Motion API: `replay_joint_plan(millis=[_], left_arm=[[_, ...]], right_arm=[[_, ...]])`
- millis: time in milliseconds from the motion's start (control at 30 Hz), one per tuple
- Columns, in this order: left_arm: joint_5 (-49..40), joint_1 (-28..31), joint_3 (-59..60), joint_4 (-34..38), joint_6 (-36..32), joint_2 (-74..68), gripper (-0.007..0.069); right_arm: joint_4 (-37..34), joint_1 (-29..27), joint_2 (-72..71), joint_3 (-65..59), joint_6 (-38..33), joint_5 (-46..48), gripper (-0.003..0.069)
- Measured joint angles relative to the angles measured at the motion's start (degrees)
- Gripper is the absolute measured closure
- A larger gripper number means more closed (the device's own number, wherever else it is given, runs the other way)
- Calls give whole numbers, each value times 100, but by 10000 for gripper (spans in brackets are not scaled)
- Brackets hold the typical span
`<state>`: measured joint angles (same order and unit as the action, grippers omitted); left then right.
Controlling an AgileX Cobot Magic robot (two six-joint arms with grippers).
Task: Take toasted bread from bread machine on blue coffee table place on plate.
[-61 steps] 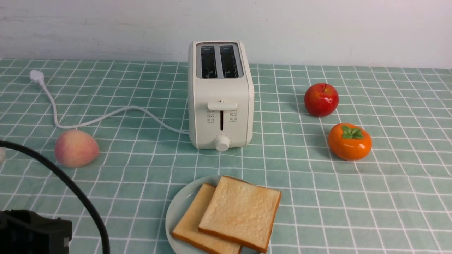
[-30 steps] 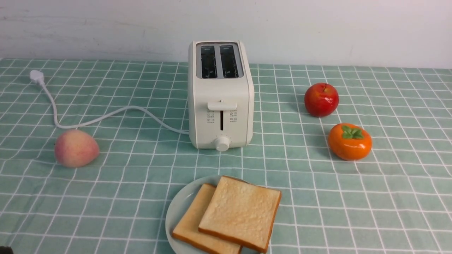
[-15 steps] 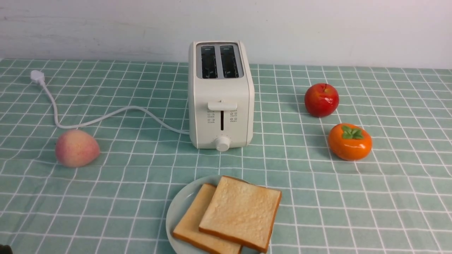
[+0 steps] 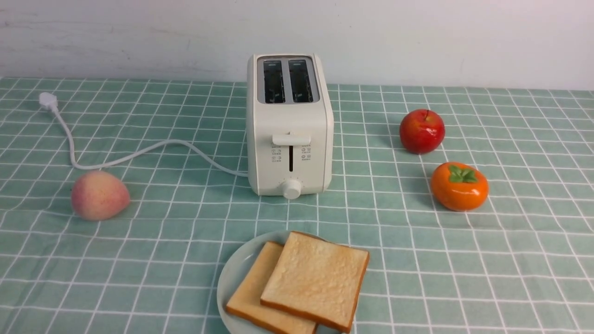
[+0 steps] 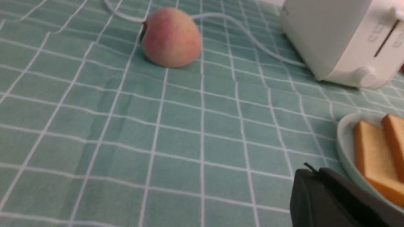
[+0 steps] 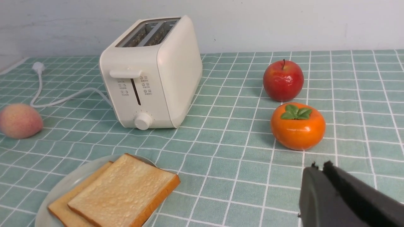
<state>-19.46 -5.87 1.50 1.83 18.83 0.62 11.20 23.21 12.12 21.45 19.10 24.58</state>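
Both slices of toasted bread [image 4: 315, 278] are lying flat on the plate [image 4: 234, 273], one overlapping the other, the upper slice sticking out past the rim on the right. Pale golden speckled faces, orange-brown crusts, nice square cut. The plate is round, plain pale blue-green with a low raised rim, and sits at the near edge of the counter [image 4: 464, 278], just in front of the bread machine [image 4: 290, 125].

The machine is a boxy cream-white thing with rounded corners, both slots on top dark, lever on the front, little printed icons and a round knob low down. Its white cord [image 4: 139, 153] snakes off to the left and ends in a plug lying loose on the cloth.

The left hand [image 5: 334, 198] shows up only in its own wrist camera, as a dark matte tip close to the plate's edge and touching nothing; the fingers look pressed together, holding nothing. The right hand [image 6: 341, 198] is the same story: black tip, fingers closed up with just a seam between them, empty, near the persimmon.

Counter is covered in blue-green cloth with a thin white grid, slightly wrinkled. A fuzzy pinkish peach [image 4: 100, 195] is off to the left, a shiny red apple [image 4: 422, 131] and a glossy orange persimmon [image 4: 459, 186] with a green leafy cap to the right.
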Motion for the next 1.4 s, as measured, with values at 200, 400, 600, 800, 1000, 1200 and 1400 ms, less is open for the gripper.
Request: replay_joint_plan(millis=[200, 400, 600, 800, 1000, 1200, 1400], left_arm=[[-220, 50, 20, -33, 0, 0, 609], [-231, 50, 20, -38, 0, 0, 607], [-231, 50, 20, -38, 0, 0, 604], [-231, 50, 20, -38, 0, 0, 596], [-231, 50, 24, -38, 0, 0, 589], [-249, 50, 24, -38, 0, 0, 586], [-249, 50, 24, -38, 0, 0, 578]], right_arm=[[7, 0, 0, -1, 0, 5, 631], [1, 0, 0, -6, 0, 5, 626], [6, 0, 0, -12, 0, 11, 626], [1, 0, 0, -12, 0, 16, 621], [108, 0, 0, -17, 0, 6, 612], [123, -131, -156, -108, 0, -38, 602], [-4, -1249, -538, -1088, 0, -497, 594]])
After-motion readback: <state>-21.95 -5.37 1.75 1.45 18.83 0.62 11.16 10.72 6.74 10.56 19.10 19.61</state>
